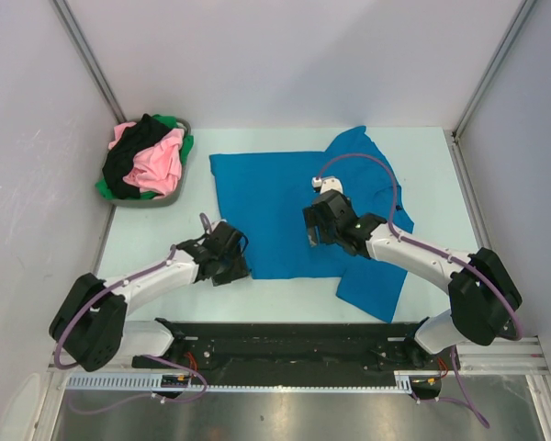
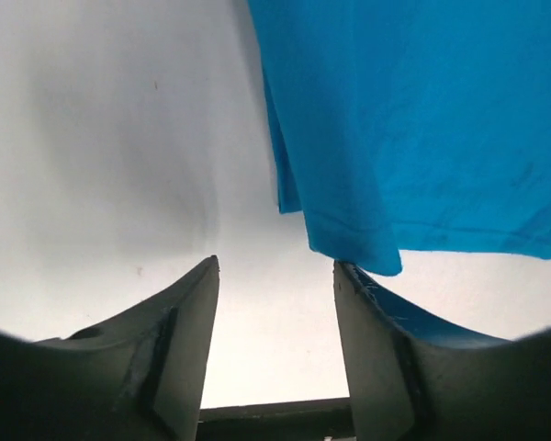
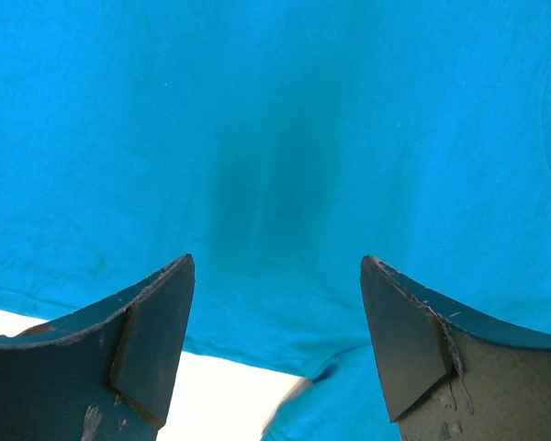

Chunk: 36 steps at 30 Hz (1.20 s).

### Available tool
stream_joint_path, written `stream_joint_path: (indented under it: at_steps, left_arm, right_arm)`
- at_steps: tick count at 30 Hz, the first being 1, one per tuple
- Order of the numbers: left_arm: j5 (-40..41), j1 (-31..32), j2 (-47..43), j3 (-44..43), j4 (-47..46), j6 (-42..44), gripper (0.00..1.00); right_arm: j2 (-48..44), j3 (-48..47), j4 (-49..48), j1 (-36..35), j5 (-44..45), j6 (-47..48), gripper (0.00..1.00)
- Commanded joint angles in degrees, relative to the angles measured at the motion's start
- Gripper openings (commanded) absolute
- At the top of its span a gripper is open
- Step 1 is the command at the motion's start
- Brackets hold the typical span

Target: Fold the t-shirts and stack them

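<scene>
Round grey basket (image 1: pixel 152 204) at far-left corner of pale table (image 1: pixel 285 296)

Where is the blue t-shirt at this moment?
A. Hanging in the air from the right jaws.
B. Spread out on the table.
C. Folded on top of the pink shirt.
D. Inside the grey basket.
B: the blue t-shirt lies spread out on the table, while the basket holds only the pink, black and green shirts.
</scene>
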<state>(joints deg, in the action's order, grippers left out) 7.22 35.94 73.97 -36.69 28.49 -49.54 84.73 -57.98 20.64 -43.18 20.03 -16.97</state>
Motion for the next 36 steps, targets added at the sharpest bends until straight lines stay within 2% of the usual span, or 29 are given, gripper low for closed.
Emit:
stream_joint_path:
  at_steps: [1,2,4,11,15,16,19,25,27,31,36]
  left_arm:
    - [2.00,0.27,-0.42,-0.58,-0.01,1.11,0.61]
    - [1.31,0.27,0.46,-0.67,-0.27,1.11,0.69]
    - [0.25,0.27,1.43,-0.14,-2.38,0.85,0.73]
    - [-2.48,0.27,4.69,1.97,-7.83,0.49,0.68]
    - [-1.08,0.27,7.40,1.53,-9.15,1.28,0.66]
    - [-0.64,0.18,8.37,1.18,-8.98,1.37,0.64]
    - [0.25,-0.43,11.27,0.04,-8.80,1.29,0.38]
    - [-0.46,-2.10,13.04,0.82,-10.03,1.37,0.13]
    - [-0.54,-2.80,11.99,1.79,-9.86,1.55,0.10]
    - [-0.46,-4.83,5.67,2.85,-6.79,3.13,0.11]
    - [-0.55,-6.85,-4.25,2.50,1.38,5.76,0.34]
  right_arm:
    - [-0.53,0.14,-1.40,-0.77,-0.08,-0.43,0.77]
    - [-0.53,0.14,-1.40,-0.77,-0.08,-0.52,0.77]
    - [-0.44,0.14,-1.22,-0.94,0.09,-0.60,0.77]
    - [-0.09,0.14,-0.34,-0.94,0.80,-0.69,0.78]
    - [0.70,0.14,-0.34,-1.03,0.89,-0.96,0.78]
    - [0.88,0.14,-0.25,-1.03,0.97,-1.04,0.78]
    - [1.40,0.14,0.01,-1.21,1.50,-0.96,0.77]
    - [1.93,0.06,0.10,-1.29,1.85,-0.87,0.77]
    - [2.11,0.14,0.01,-1.47,1.85,-0.96,0.77]
    - [2.63,0.14,-0.08,-1.47,1.68,-1.04,0.77]
    - [2.81,0.14,-0.52,-1.73,1.32,-1.13,0.77]
